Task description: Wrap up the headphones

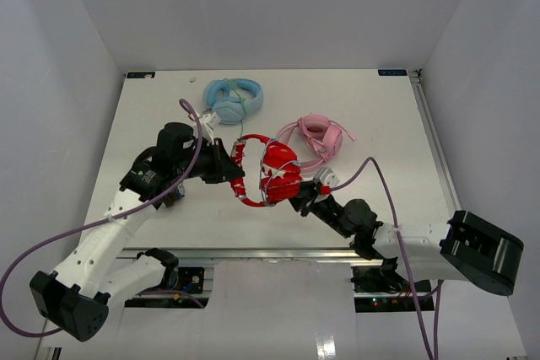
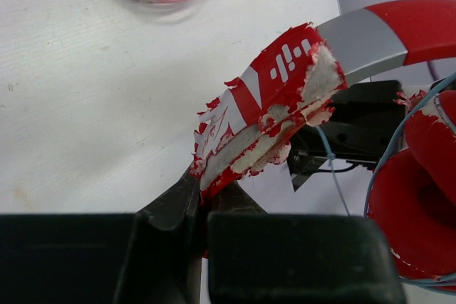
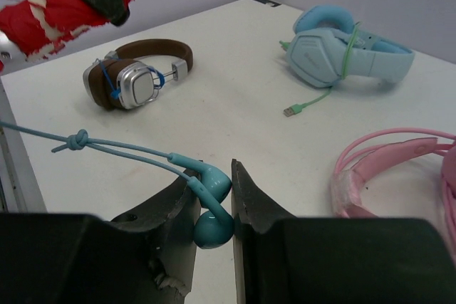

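Two hands meet at the red headphones, which are held over the middle of the tabletop, somewhat nearer its near edge than its far one. On the left, the left hand is clamped tight on the headband. In its wrist view the fingers are pinched on the peeling red-and-white padding, with no gap between them. A round red earcup is seen to the right of that grip, and a pale-blue cord is looped about it. Beyond the left hand, toward the far edge, light-blue headphones are laid flat.

To the right of the red headphones, the right hand is drawn narrow around a pair of teal earbuds, which are pressed between its two fingers. From them the cord is led away to the left, with a knot tied in it. Brown-and-silver headphones are seen farther off on the tabletop in that view. Pink headphones are laid just beyond the right hand, right of the middle.
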Robot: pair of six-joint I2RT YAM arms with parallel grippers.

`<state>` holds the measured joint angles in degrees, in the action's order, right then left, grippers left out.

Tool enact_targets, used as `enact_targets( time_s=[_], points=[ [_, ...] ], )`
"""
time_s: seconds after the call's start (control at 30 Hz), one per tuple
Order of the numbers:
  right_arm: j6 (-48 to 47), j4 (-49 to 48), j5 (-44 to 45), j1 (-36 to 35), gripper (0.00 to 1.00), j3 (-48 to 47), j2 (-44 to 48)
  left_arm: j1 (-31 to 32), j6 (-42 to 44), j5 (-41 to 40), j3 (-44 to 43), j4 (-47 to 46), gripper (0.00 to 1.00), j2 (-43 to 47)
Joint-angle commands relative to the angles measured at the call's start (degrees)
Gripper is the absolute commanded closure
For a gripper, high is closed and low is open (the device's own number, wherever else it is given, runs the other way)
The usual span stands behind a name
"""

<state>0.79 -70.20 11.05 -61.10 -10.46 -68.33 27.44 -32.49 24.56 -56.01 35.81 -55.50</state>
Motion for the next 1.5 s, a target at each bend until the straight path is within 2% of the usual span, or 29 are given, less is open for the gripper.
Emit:
enact_targets(
  time_s=[0.0, 0.23, 0.37, 0.47, 0.63, 0.93, 1.13, 1.33, 1.47],
  points=[
    [-3.5, 5.2, 4.5, 0.4, 0.92, 0.9, 6.1, -0.2, 7.7, 8.6, -3.7, -4.3, 1.0, -2.9],
    [-3.4, 15.4, 2.1, 0.4, 0.92, 2.0, 15.5, -0.2, 20.3, 10.5, -8.1, -2.4, 1.0, -9.5],
    [-2.9, 20.9, -4.2, 0.4, 0.92, 1.5, 18.6, -0.2, 30.6, 12.2, -10.0, -0.4, 1.0, -14.6],
    [-1.5, 24.3, -9.3, 0.4, 0.92, 1.0, 18.5, -0.2, 37.5, 14.4, -10.3, -0.4, 1.0, -17.8],
    [-1.2, 26.8, -8.9, 0.4, 0.92, 0.0, 15.1, -0.1, 46.7, 13.1, -8.7, -2.8, 1.0, -21.5],
    [1.2, 30.8, -5.1, 0.4, 0.92, -1.3, 11.4, -0.1, 57.3, 13.6, -16.3, -0.8, 1.0, -32.1],
    [0.6, 31.5, -2.2, 0.5, 0.92, -2.4, 6.7, 0.0, 66.5, 21.4, -16.1, -0.9, 1.0, -33.3],
    [1.1, 29.0, -0.2, 0.8, 0.92, -2.0, 4.7, 0.0, 70.2, 24.0, -17.0, -0.2, 1.0, -34.1],
    [1.6, 27.9, -2.0, 1.3, 0.92, -2.1, 3.7, -0.1, 69.0, 23.6, -18.2, -0.1, 1.0, -35.3]
  ],
)
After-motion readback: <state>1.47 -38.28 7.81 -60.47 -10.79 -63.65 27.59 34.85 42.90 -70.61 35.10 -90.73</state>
